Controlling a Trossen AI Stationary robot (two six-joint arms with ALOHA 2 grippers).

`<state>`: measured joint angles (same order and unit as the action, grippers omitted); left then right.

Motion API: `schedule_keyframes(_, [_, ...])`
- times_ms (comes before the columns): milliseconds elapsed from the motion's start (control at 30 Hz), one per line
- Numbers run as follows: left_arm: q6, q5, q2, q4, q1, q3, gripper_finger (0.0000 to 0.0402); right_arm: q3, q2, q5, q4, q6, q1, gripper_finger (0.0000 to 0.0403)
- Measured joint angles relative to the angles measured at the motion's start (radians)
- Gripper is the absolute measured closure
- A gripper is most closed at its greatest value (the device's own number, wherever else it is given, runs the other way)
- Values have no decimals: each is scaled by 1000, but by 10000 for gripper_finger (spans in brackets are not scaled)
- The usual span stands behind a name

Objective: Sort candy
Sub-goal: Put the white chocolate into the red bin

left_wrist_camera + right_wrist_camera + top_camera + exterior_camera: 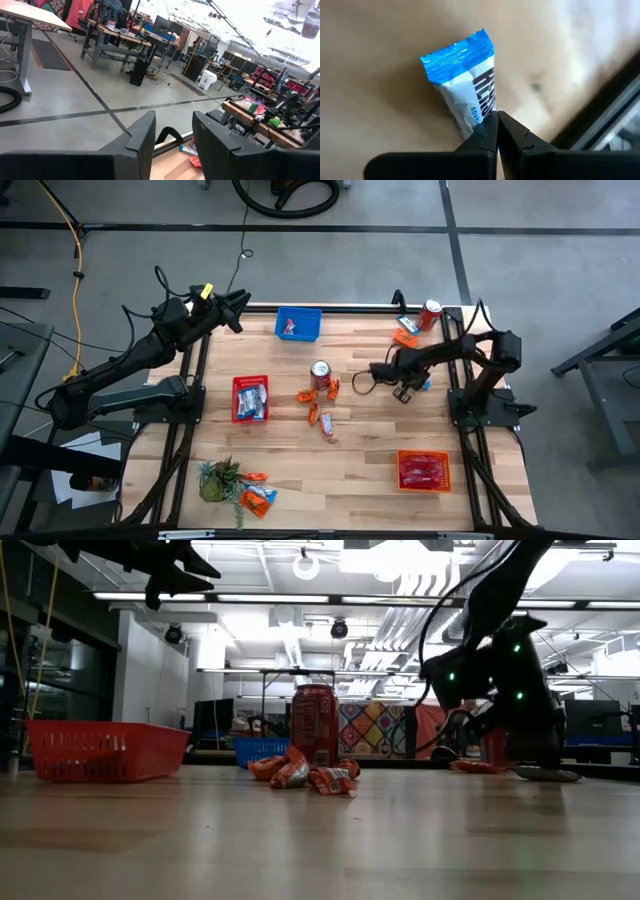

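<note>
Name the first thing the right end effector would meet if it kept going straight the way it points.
The right end effector, shut, holds the blue-and-white candy packet and points down at the table; it probably meets the bare table top first.

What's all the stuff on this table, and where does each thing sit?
Baskets: three; blue at the far edge, red left of centre, orange near right.
Drink cans: two, red-and-silver; one at centre, one at the far right corner.
Loose candy: several packets, mostly orange, beside the centre can; more by the plant.
Plant: one, green, near left corner.
Blue-and-white candy: one, pinched by the right gripper.
Left gripper: raised off the far left corner, holding nothing.
</note>
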<state>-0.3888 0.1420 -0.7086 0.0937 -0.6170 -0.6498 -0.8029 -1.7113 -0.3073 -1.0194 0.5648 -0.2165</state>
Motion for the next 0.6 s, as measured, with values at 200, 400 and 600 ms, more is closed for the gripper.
schedule_keyframes(200, [0, -23, 0, 0, 0, 0, 287, 0, 98, 107, 82, -132, 138, 403])
schedule_keyframes(400, [0, -27, 0, -17, 0, 0, 287, -3, 211, 202, 184, -373, 210, 403])
schedule_keyframes(600, [17, -28, 0, -21, 0, 0, 287, -73, 361, 166, 77, -430, 189, 403])
